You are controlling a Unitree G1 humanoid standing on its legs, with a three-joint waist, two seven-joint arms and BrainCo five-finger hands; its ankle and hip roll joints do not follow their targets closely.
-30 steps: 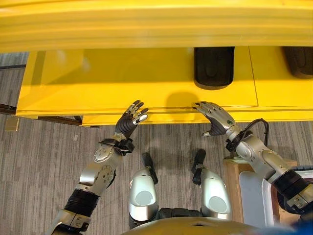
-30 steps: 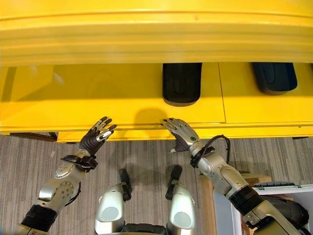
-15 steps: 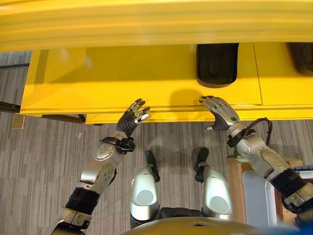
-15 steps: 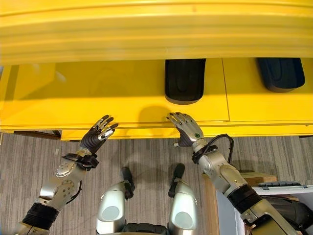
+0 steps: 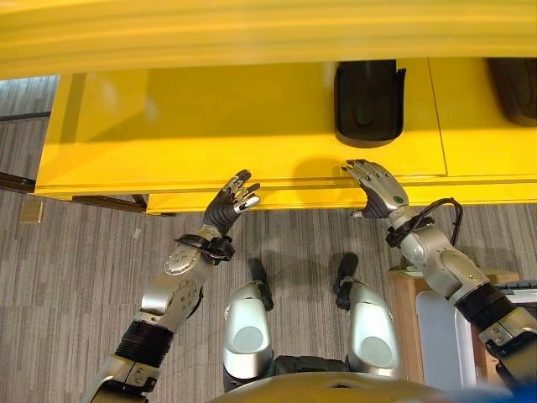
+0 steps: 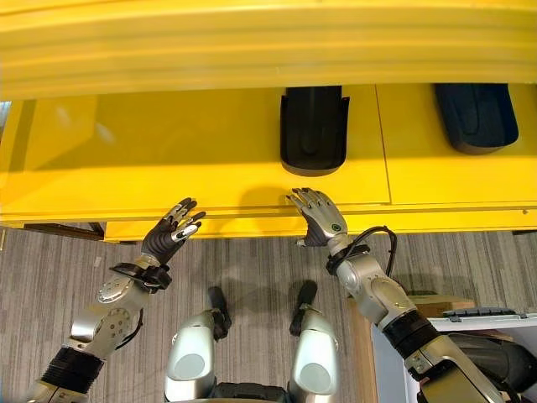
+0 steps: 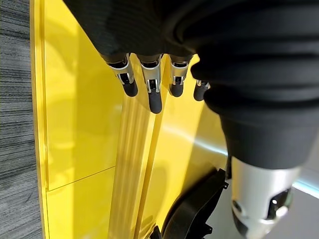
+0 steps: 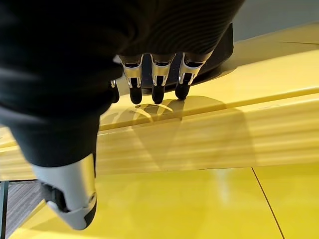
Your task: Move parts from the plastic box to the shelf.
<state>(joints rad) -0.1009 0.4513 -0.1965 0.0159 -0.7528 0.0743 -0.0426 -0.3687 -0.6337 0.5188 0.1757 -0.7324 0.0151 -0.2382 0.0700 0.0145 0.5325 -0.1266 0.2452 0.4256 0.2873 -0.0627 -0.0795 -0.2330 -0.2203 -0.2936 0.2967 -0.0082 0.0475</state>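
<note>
A black moulded part lies on the yellow shelf, a short way back from its front edge. A second black part lies further right on the same shelf. My right hand is open over the shelf's front edge, just in front of the first part and apart from it; its fingers are straight and hold nothing. My left hand is open too, at the front edge further left, with its fingers spread above the yellow surface and nothing in them.
The plastic box stands at the lower right on a wooden stand, with something dark inside it. An upper yellow shelf overhangs the top of the view. Grey striped carpet lies below the shelf.
My right hand has shifted slightly right and its fingers now point more toward the black part. The left hand has barely moved. The whole view has shifted a little.
</note>
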